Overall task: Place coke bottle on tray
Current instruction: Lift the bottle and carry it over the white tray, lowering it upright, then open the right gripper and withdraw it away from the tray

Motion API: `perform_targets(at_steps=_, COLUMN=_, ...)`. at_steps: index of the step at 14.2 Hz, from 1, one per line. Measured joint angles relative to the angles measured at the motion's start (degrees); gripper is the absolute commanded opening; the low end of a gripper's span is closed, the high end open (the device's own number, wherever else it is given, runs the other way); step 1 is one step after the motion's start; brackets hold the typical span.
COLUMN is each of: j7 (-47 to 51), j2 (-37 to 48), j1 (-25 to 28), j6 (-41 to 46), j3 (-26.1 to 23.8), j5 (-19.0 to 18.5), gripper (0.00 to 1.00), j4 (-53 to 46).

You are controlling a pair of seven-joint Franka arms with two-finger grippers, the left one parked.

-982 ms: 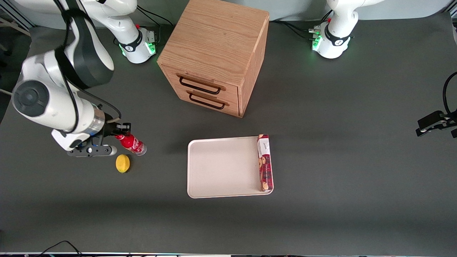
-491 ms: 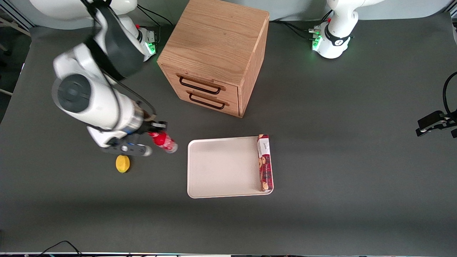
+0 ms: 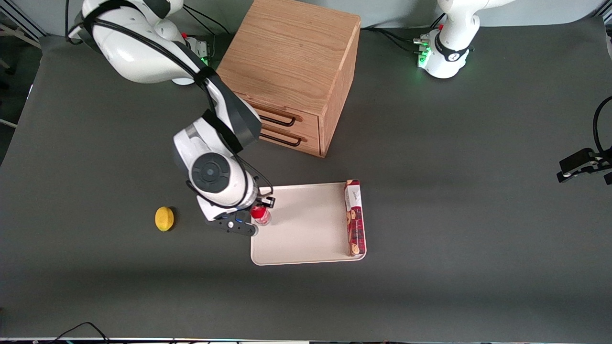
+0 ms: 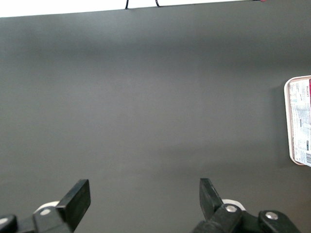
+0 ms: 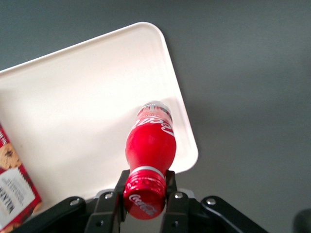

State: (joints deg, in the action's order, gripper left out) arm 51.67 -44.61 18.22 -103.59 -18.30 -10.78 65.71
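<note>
My right gripper [image 3: 262, 208] [image 5: 144, 187] is shut on the neck of the coke bottle [image 3: 261, 215] [image 5: 150, 141], a tiny bottle with a red cap, red label and clear base. It holds the bottle above the cream-white tray [image 3: 306, 239] [image 5: 73, 97], over the tray's edge nearest the working arm's end of the table. The bottle's base points down at the tray. In the front view the arm hides most of the gripper.
A long red biscuit box [image 3: 355, 217] [image 5: 12, 194] lies in the tray along its edge toward the parked arm's end. A yellow lemon [image 3: 164, 219] lies on the table toward the working arm's end. A wooden two-drawer cabinet [image 3: 291, 71] stands farther from the camera than the tray.
My gripper has carried the bottle from beside the lemon sideways across the table to above the tray's edge. The lemon, tray and box have not moved.
</note>
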Motion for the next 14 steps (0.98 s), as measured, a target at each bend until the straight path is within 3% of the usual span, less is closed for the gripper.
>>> perform_targets(at_steps=1, j7=0.75, j2=-0.84, j1=0.65, j6=-0.58, j3=0.0, j5=-0.87, gripper=0.91, j4=-0.04)
perform_targets(at_steps=2, j7=1.59, j2=-1.45, j1=1.15, j6=-1.0, j3=-0.01, j5=-1.29, gripper=1.0, j4=-0.18)
perform_targets(at_steps=5, j7=1.53, j2=-0.33, j1=1.07, j6=-0.56, j3=0.0, j5=-1.68, gripper=1.0, j4=-2.32)
perform_targets(at_steps=8, j7=-5.0, j2=6.47, j1=-0.1, j6=9.04, j3=-0.06, j5=-1.66, gripper=1.0, j4=-5.14)
perform_targets(at_steps=12, j7=-22.66, j2=23.6, j1=-12.84, j6=25.54, j3=-0.6, j5=3.13, gripper=1.0, j4=-3.39)
perform_targets(at_steps=14, j7=-32.38, j2=32.41, j1=-18.65, j6=27.33, j3=1.06, j5=5.18, gripper=1.0, j4=4.05)
